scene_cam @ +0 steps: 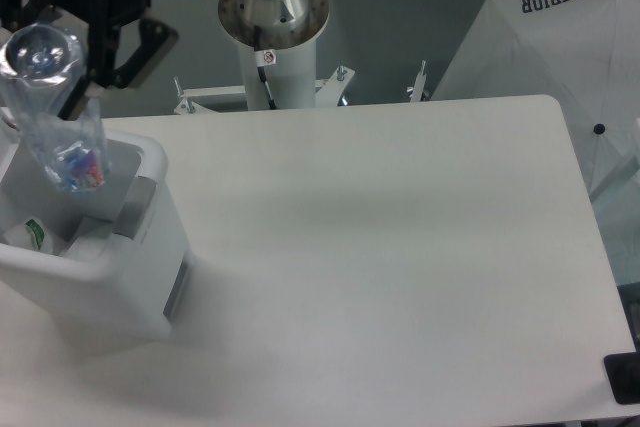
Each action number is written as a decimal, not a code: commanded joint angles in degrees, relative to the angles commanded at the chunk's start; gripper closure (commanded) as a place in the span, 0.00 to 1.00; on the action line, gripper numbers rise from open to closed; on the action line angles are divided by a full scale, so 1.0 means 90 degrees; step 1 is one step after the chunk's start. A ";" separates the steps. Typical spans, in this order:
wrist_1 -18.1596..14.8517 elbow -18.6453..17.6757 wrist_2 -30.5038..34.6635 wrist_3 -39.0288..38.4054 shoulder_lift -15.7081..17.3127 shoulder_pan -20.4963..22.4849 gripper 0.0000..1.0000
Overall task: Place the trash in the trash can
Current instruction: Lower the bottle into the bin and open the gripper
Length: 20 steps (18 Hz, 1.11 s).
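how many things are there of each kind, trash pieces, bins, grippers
trash pieces: 2, the clear bottle held in the gripper over the bin, and the wrapper with green print already inside
bins: 1, the white trash can
grippers: 1
total: 4

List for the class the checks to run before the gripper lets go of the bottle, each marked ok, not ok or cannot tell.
1. Bottle held by gripper: ok, jaws closed around its upper part.
2. Bottle over the bin opening: ok, its lower end hangs inside the rim.
3. Bottle upright: not ok, slightly tilted.
4. Wrapper already in the bin: ok, white and green piece lies inside.
5. Cap on bottle: cannot tell, blurred.
6. Table free of other trash: ok, none visible.
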 joint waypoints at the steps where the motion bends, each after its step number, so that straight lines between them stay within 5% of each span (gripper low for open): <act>1: 0.0000 -0.0127 0.0000 0.0019 0.0010 -0.0078 0.40; 12: 0.0430 -0.0948 0.0068 0.0185 -0.0019 -0.0284 0.34; 14: 0.0430 -0.1084 0.0078 0.0244 0.0000 -0.0333 0.22; 15: 0.0430 -0.1133 0.0088 0.0244 0.0010 -0.0342 0.03; 20: 0.0430 -0.1095 0.0088 0.0244 0.0000 -0.0352 0.00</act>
